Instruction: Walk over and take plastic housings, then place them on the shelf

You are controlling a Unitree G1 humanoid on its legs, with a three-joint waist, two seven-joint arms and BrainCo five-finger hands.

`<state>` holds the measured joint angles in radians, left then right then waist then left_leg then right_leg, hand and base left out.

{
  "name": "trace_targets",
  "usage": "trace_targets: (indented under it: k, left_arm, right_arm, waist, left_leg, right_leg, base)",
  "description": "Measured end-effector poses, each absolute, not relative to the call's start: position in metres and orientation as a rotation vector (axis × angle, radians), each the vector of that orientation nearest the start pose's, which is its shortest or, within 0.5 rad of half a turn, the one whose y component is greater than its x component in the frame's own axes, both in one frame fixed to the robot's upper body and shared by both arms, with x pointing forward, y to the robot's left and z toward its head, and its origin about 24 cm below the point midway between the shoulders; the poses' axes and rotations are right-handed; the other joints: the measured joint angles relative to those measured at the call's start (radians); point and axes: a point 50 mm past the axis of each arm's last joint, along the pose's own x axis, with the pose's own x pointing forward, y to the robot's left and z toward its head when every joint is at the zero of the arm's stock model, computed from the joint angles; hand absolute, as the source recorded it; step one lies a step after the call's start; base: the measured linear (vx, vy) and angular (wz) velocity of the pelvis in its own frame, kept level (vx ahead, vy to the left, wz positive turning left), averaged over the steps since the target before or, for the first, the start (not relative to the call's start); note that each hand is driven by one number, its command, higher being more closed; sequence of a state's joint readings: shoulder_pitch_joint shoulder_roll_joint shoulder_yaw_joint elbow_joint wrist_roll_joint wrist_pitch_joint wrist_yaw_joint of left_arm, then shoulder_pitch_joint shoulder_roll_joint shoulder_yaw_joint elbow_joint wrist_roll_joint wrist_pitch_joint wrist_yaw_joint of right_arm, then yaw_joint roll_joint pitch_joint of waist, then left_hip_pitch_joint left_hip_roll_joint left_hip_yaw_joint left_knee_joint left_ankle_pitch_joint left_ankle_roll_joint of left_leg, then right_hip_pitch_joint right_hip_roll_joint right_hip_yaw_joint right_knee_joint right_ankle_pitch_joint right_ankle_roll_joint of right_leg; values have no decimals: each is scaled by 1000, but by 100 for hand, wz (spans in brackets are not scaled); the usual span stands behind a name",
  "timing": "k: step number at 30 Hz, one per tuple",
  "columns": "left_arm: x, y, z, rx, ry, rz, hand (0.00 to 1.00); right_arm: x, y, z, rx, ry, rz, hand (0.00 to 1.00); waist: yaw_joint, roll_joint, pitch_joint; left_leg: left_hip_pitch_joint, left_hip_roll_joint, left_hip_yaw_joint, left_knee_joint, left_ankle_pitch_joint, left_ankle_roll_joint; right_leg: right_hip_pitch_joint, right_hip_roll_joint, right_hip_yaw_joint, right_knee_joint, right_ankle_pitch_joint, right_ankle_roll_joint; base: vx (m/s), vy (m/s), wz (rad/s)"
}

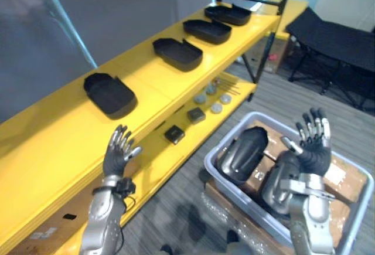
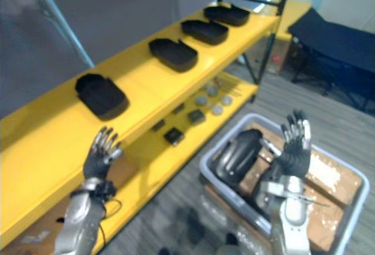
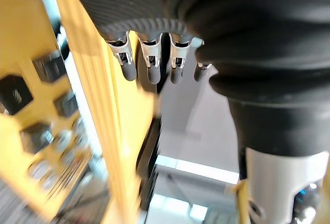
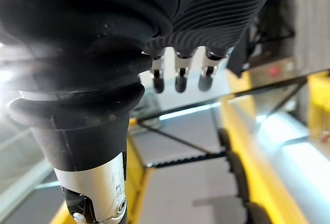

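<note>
We saw a long yellow shelf [image 1: 146, 82] with four black plastic housings [image 1: 109, 93] in a row on its top board, well apart from each other. Beside it sat a grey bin [image 1: 211, 161] with more dark housings [image 1: 241, 155] inside. Our left hand [image 1: 116, 158] was up by the shelf and our right hand [image 1: 313, 152] was up over the bin, both with fingers spread and holding nothing.
</note>
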<state>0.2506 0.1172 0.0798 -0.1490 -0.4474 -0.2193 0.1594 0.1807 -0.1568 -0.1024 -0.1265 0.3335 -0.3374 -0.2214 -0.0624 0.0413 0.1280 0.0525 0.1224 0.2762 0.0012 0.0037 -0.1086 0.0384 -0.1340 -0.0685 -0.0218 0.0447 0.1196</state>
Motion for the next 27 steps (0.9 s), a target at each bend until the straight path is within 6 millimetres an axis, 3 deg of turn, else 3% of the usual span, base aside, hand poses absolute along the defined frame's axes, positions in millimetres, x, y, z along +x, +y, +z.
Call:
trace_targets:
  k: [2,6,12,15,18,19,21,23,25,27]
  left_arm:
    - [192,224,58,-210,-234,423,0]
    - [192,221,83,-141,-390,430,0]
    - [206,183,113,-211,-537,225,0]
    - [212,157,113,-257,-517,118,0]
    - [218,149,115,-278,-515,114,0]
    - [219,150,117,-286,-519,139,0]
    - [219,156,115,-296,-502,212,0]
    - [212,166,109,-296,-468,299,0]
    - [198,179,109,-287,-472,367,0]
    - [189,190,113,-269,-502,406,0]
  right_arm:
    - [208,-226,59,169,-250,-411,0]
    - [208,-229,52,135,-206,-479,0]
    - [193,-247,43,115,-147,-643,0]
    - [162,-263,40,76,-126,-715,0]
    - [136,-272,35,71,-106,-749,0]
    - [127,-274,34,66,-94,-756,0]
    - [125,-272,36,79,-118,-719,0]
    - [130,-265,41,94,-164,-656,0]
    - [140,-260,44,120,-194,-613,0]
    - [152,-254,49,144,-230,-577,0]
  waist:
    - [4,-11,-2]
    - [5,-25,-10]
    - [-17,-48,-9]
    - [-87,-60,-5]
    - [-129,-66,-6]
    - [-138,-65,-6]
    - [-133,-60,-2]
    - [-109,-54,-1]
    - [-73,-46,3]
    - [-48,-16,12]
  left_leg:
    - [-2,-2,-11,-11,9,0]
    - [-2,-3,-8,-16,9,0]
    - [21,6,111,-25,-3,-7]
    - [79,26,213,5,-54,-25]
    - [89,61,268,90,-114,-37]
    - [88,83,240,151,-152,-32]
    - [82,104,106,249,-214,20]
    - [47,94,-87,396,-270,105]
    - [31,72,-194,449,-294,111]
    - [17,64,-216,436,-345,84]
  right_leg:
    - [2,0,-13,-3,1,-2]
    - [-2,-1,-11,-3,1,-2]
    - [-61,16,107,-5,23,-2]
    - [-55,40,205,-6,25,-2]
    - [-55,67,268,-5,29,-2]
    - [-56,86,309,-3,34,-4]
    - [-58,124,395,0,45,-8]
    - [-76,161,488,31,26,-34]
    - [-111,166,491,37,20,-48]
    - [-150,161,480,35,33,-48]
  base:
    - [-20,-14,14]
    - [-3,1,0]
    - [3,17,-54]
    - [56,22,-97]
    - [63,-1,-84]
    - [59,-37,-122]
    - [36,-25,-143]
    - [-55,89,-137]
    - [-149,163,-120]
    - [-187,220,-61]
